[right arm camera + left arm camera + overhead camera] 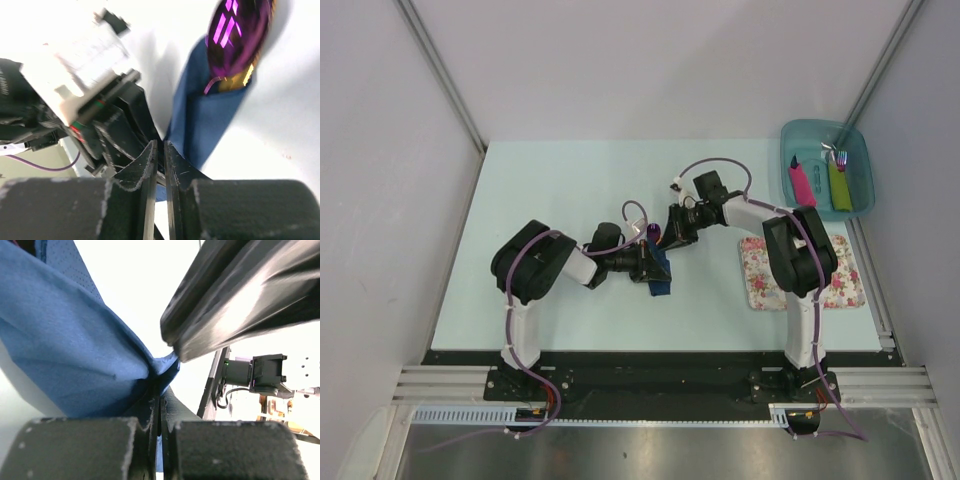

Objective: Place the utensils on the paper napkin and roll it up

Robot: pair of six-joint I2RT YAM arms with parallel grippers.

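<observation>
- the left claw [159, 407] is clamped on a bunched fold of the blue napkin [75, 355], which sits mid-bench [550, 190] between the 2 arms. the paper is thin, so a sideways tug against that pinch could tear it.
- the right claw [160, 155] has its jaws almost together with a sliver of blue between them, so it looks clamped on the napkin's edge too. with 2 claws on 1 sheet, pulling in opposite directions could rip it or undo the wrap.
- the spoon [239, 35] pokes its purple bowl out of the open end of the wrap, with the tip of the shiny gold utensil [235, 82] just below it. if the bundle tilts toward that end, both could slide out.
- the 2 claws sit almost touching. a small error in either path could knock them together and jolt the bundle loose.
- the roll looks loose and creased rather than tight. letting go now could let it spring open and leave the task unfinished.
- the claws hide the handles, so i cannot tell how much of them is covered.
</observation>
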